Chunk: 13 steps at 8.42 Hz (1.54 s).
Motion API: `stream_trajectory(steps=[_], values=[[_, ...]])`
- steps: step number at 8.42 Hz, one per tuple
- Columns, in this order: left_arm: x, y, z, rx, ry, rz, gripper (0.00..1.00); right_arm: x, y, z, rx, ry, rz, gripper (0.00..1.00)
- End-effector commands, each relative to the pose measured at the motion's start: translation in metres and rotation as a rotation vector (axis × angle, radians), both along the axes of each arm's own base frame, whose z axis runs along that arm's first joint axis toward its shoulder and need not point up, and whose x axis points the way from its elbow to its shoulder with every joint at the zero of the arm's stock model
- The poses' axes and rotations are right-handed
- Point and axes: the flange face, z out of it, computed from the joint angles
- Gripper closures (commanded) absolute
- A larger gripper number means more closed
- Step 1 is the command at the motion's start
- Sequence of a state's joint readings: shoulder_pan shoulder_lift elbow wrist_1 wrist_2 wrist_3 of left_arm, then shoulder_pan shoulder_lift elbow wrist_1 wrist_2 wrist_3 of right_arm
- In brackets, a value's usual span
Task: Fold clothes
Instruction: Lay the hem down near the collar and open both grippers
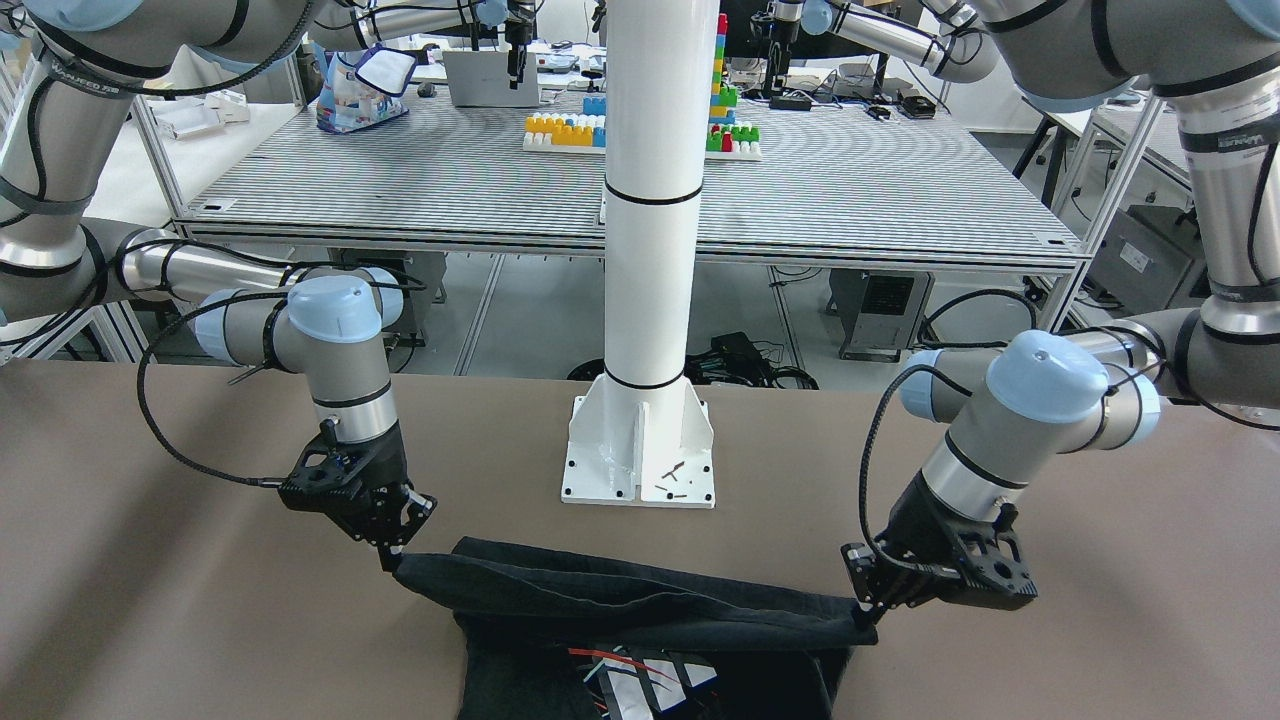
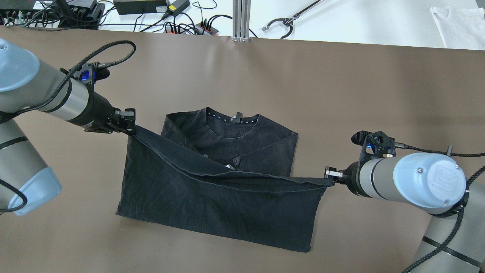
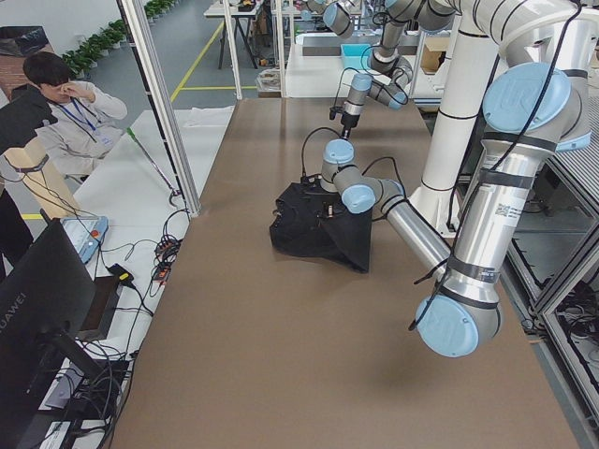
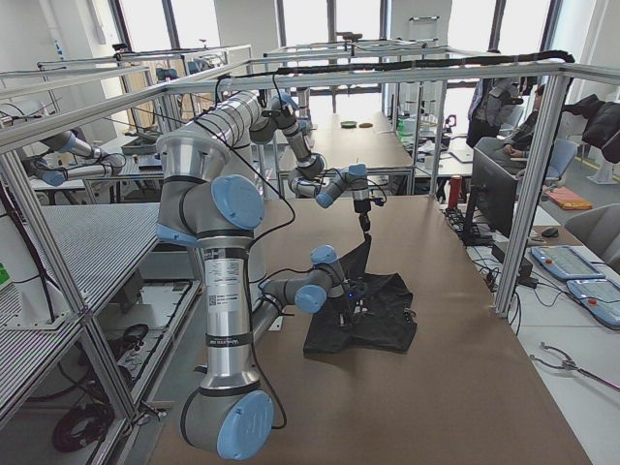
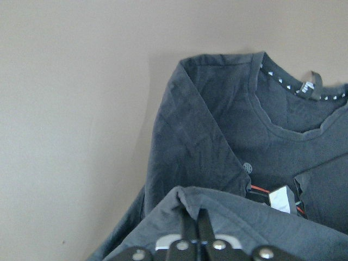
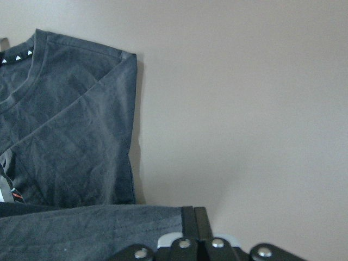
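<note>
Two corners of the black T-shirt (image 2: 212,197) are held up off the brown worktop (image 2: 242,68), one by each arm. The left gripper (image 2: 130,127) is clamped on the hem corner at the overhead view's left, and in its wrist view the fingers are seen pressed together on the fabric. Same deal on the other side: the right gripper (image 2: 330,178) is pinched tight on the opposite hem corner, well apart from the left one.

Between the two, the hem edge is stretched into a slightly sagging line across the shirt. Whether the sagging middle is touching the layer underneath can't really be told from these angles, though it looks close. The lower panel is draped from that held edge down to a fold that is laid on the worktop on the robot's side.

The upper part of the shirt is spread flat around the middle of the worktop, with the sleeves tucked inward and the round neckline (image 2: 231,121) turned away from the robot. A bit of white print with red stripes (image 1: 640,680) is exposed under the lifted edge in the front-facing view. The white pole's base (image 1: 640,450) is bolted down near the shirt but not touching it.
</note>
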<state>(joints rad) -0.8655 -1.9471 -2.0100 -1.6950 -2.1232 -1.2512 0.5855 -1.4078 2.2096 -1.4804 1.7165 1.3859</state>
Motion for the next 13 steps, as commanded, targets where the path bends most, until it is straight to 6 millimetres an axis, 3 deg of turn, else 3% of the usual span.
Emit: stream_trajectory(steps=[1, 3, 5, 6, 7, 8, 10, 11, 12, 13], values=[[0.008, -0.062, 0.019, 0.008, -0.088, -0.075, 1.00, -0.012, -0.035, -0.009, -0.004, -0.009, 0.052, 1.00], [0.037, -0.105, 0.033, 0.016, -0.165, -0.072, 1.00, -0.037, -0.061, 0.007, -0.017, 0.044, 0.073, 1.00], [0.070, -0.145, 0.051, 0.019, -0.200, -0.083, 1.00, -0.046, -0.086, 0.034, 0.007, 0.086, 0.122, 1.00], [0.084, -0.161, 0.073, 0.049, -0.211, -0.107, 1.00, -0.056, -0.096, 0.051, 0.020, 0.083, 0.125, 1.00], [0.091, -0.169, 0.091, 0.091, -0.188, -0.103, 0.56, -0.066, -0.104, 0.060, 0.026, 0.080, 0.127, 0.53], [0.084, -0.169, 0.094, 0.181, -0.170, -0.083, 0.01, -0.068, -0.106, 0.062, 0.028, 0.081, 0.124, 0.07], [0.044, -0.148, 0.095, 0.260, -0.093, 0.067, 0.00, -0.057, -0.110, 0.049, 0.087, 0.065, 0.094, 0.06], [0.032, -0.122, 0.116, 0.255, -0.089, 0.088, 0.00, -0.056, -0.109, 0.049, 0.092, 0.059, 0.093, 0.06], [0.018, -0.095, 0.120, 0.264, -0.072, 0.100, 0.00, -0.056, -0.108, 0.049, 0.094, 0.043, 0.099, 0.06], [0.023, -0.050, 0.129, 0.273, -0.061, 0.149, 0.00, -0.056, -0.106, 0.051, 0.090, 0.041, 0.100, 0.06]])
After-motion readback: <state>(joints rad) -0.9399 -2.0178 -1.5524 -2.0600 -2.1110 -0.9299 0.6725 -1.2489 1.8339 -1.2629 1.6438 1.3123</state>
